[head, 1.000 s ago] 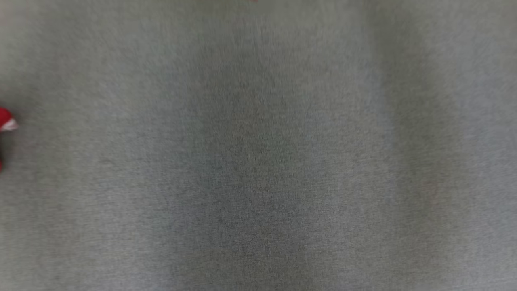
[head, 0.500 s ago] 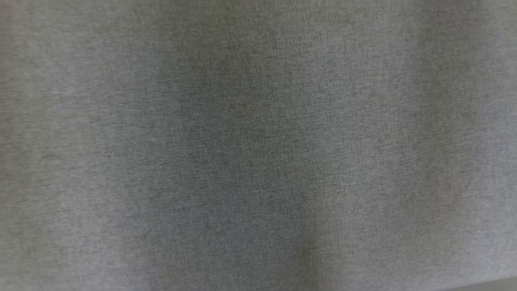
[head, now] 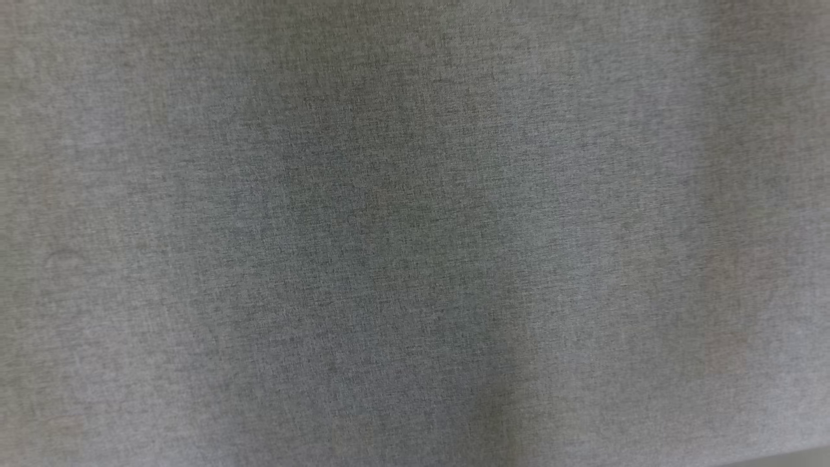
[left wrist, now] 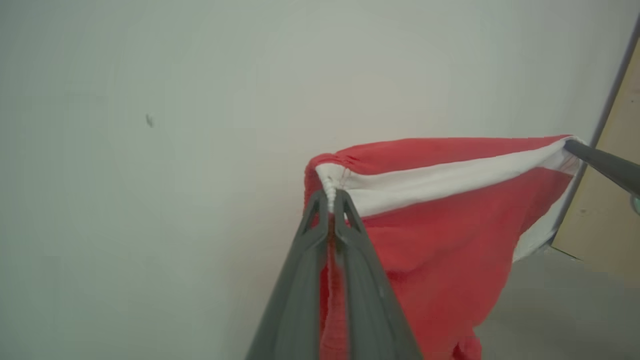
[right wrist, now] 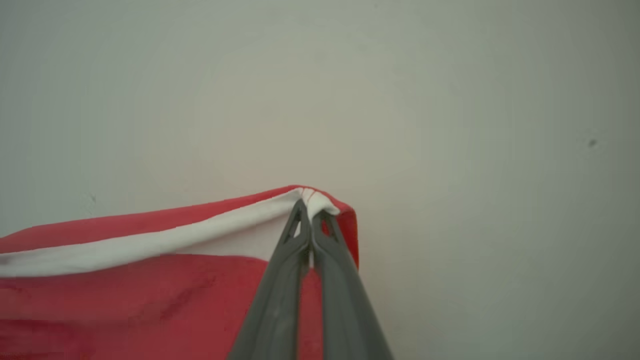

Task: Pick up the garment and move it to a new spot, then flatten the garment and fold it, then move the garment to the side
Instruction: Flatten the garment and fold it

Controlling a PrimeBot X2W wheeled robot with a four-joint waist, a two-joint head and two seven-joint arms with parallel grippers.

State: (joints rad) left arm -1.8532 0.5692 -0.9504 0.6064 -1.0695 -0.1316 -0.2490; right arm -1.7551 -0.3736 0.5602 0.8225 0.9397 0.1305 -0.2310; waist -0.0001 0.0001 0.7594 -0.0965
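left gripper pinches one end of the white band on the red garment, and right gripper is clamped on the other end. the band runs taut from arm to arm with the cloth hanging below (neither arm is nearer). left wrist view catches the right gripper's finger at the far corner. head view gives the grey woven surface, probably where it gets laid.

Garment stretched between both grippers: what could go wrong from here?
1. The left gripper and right gripper pinch only the corners of the white band; a tug could slip one free.
2. The red garment sags bunched below, so it may land creased.
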